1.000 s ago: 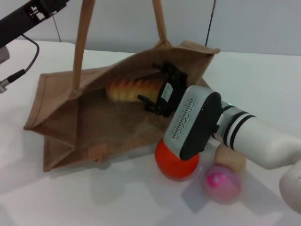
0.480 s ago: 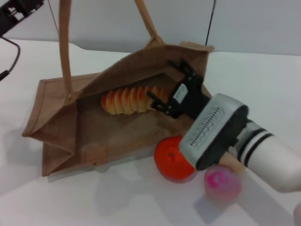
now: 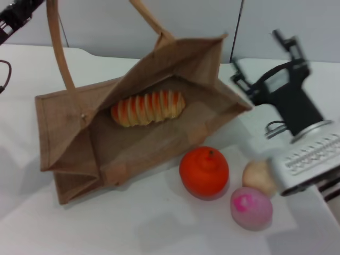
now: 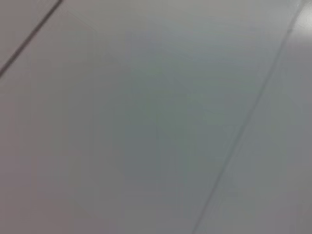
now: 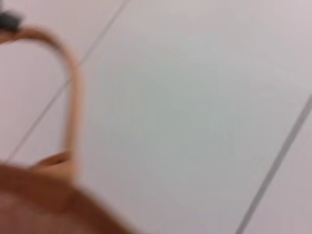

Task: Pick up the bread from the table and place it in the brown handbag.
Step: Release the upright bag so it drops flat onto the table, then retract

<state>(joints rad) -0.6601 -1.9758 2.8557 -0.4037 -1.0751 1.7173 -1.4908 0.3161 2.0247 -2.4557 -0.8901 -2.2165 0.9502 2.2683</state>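
One arched handle rises from the brown handbag (image 3: 133, 143), which lies on its side on the white table (image 3: 159, 228) with its mouth held open toward the camera. Inside it, on the lower wall, lies the bread (image 3: 148, 108), lengthwise and clear of both arms.

On the robot's right, the right hand (image 3: 265, 66) hangs above the table just beside the bag's right edge, outside the opening, with its black fingers (image 3: 289, 45) spread apart and nothing between them. The right wrist view shows only a handle (image 5: 68, 97) and a blurred brown edge of the bag.

Near the bag's front edge sits an orange round fruit (image 3: 204, 172), and beside it a beige bun (image 3: 258, 178) and a pink ball (image 3: 251, 207).

At the top left corner of the head view, the left hand (image 3: 16, 16) is at the handle's top; it is closed on the handle.
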